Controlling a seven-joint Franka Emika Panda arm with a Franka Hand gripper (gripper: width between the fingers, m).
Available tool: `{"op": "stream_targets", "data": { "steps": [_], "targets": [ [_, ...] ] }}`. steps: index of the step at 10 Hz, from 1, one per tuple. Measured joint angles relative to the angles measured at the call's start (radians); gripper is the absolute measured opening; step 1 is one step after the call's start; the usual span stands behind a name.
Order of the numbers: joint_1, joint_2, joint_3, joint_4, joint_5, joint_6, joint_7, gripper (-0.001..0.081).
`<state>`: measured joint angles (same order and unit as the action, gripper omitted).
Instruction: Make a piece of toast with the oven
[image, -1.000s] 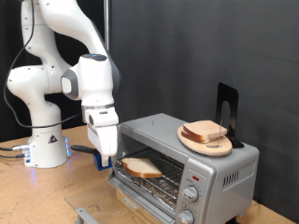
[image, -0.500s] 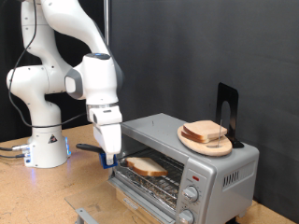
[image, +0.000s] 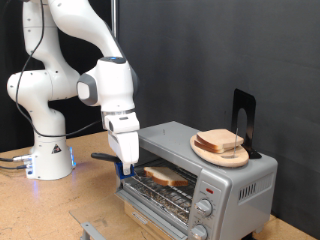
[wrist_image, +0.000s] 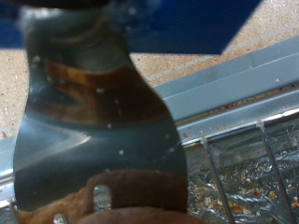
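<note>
Toast (image: 165, 177) sits on my spatula (wrist_image: 98, 131) just inside the oven (image: 200, 165); gripper (image: 125, 160) clamps the handle.

Glossy white rounded arm (image: 75, 45) segments with grey joint rings, on a white base (image: 50, 158) glowing blue.
</note>
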<state>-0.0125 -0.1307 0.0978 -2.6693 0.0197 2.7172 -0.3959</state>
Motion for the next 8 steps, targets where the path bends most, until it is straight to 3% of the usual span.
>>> {"op": "stream_targets", "data": {
  "steps": [4, 8],
  "targets": [
    [0.0, -0.002, -0.005, -0.017, 0.048, -0.009, -0.079, 0.0401],
    [-0.007, -0.035, -0.068, -0.077, 0.094, -0.013, -0.212, 0.0401]
  ]
}}
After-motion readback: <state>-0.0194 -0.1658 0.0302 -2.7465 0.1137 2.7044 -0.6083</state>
